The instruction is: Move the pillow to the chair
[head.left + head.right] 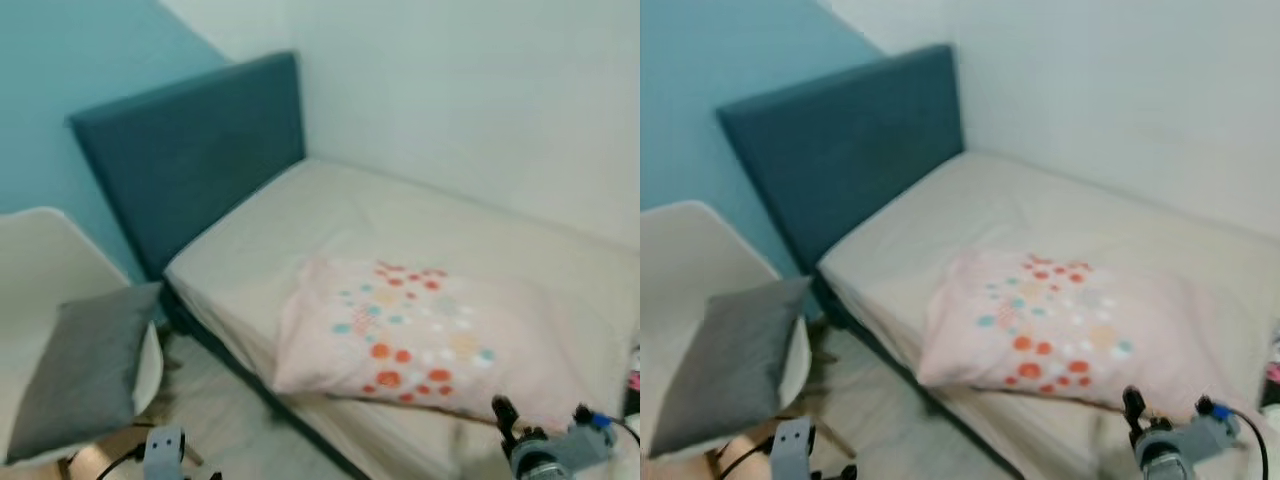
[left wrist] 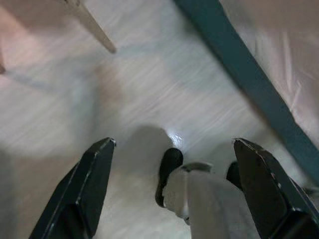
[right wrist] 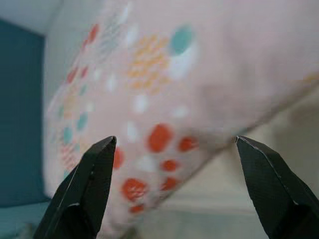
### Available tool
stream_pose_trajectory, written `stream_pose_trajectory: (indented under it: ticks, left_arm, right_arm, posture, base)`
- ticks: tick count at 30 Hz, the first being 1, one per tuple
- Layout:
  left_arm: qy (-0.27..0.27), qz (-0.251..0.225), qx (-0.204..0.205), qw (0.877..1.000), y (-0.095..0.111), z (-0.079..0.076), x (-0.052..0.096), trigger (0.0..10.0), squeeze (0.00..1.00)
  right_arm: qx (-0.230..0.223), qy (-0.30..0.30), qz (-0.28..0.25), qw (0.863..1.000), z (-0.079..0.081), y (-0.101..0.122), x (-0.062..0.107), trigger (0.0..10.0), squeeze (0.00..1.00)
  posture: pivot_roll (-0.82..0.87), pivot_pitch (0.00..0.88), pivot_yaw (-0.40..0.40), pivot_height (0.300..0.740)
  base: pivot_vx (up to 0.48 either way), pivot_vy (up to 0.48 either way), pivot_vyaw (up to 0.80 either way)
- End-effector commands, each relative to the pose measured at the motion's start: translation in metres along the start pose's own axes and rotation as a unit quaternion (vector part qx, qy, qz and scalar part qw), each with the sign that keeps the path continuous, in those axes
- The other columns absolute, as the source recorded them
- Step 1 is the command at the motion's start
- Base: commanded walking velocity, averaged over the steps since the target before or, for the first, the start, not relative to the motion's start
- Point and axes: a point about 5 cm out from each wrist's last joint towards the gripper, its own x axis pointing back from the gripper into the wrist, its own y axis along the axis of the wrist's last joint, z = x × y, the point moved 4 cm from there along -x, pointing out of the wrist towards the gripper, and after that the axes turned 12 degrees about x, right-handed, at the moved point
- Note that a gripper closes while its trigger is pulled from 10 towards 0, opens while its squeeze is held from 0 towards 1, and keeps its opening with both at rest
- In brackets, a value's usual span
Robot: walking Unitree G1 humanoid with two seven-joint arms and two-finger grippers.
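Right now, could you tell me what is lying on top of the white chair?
A grey cushion lies on the white chair, leaning against its backrest. The seat beneath it is covered, so I cannot tell whether anything lies under it. The dotted pillow rests on the bed.

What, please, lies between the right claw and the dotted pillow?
Nothing: in the right wrist view the open right claw faces the dotted pillow with only bare air between.

left end effector [image 2: 172,149]: low at the robot's left, pointing downward, two black fingers [image 2: 84,189] spread wide, nothing between them | right end effector [image 3: 174,144]: low at the robot's right, raised forward, fingers [image 3: 87,186] spread wide, nothing gripped
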Motion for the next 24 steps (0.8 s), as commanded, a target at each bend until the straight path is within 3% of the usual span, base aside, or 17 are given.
stream_pose_trajectory:
  ticks: [1,7,13,24]
  left_arm:
    - [-0.005,-0.006,-0.008,1.000,0.006,-0.003,-0.002,10.0,0.00]
    - [0.000,-0.003,-0.006,1.000,0.005,-0.002,-0.002,10.0,0.00]
    - [0.003,-0.004,-0.004,1.000,0.005,-0.001,-0.001,10.0,0.00]
    - [-0.003,-0.015,0.001,1.000,0.011,-0.004,-0.003,10.0,0.00]
  right_arm:
    - [-0.004,-0.016,0.007,1.000,-0.010,-0.004,0.004,10.0,0.00]
    - [-0.006,-0.011,0.028,1.000,-0.008,-0.012,0.005,10.0,0.00]
    - [0.010,-0.051,0.049,0.997,-0.021,-0.018,0.009,10.0,0.00]
    - [-0.019,-0.073,0.044,0.996,-0.033,-0.015,0.013,10.0,0.00]
  posture:
    - [0.02,0.000,0.064,0.739]
    - [0.02,0.000,0.065,0.739]
    - [0.02,0.000,0.063,0.729]
    - [0.01,0.000,0.063,0.699]
  base:
    - [0.289,0.000,0.00]
    - [0.192,0.000,0.00]
    - [0.000,0.000,0.00]
    - [0.000,0.000,0.00]
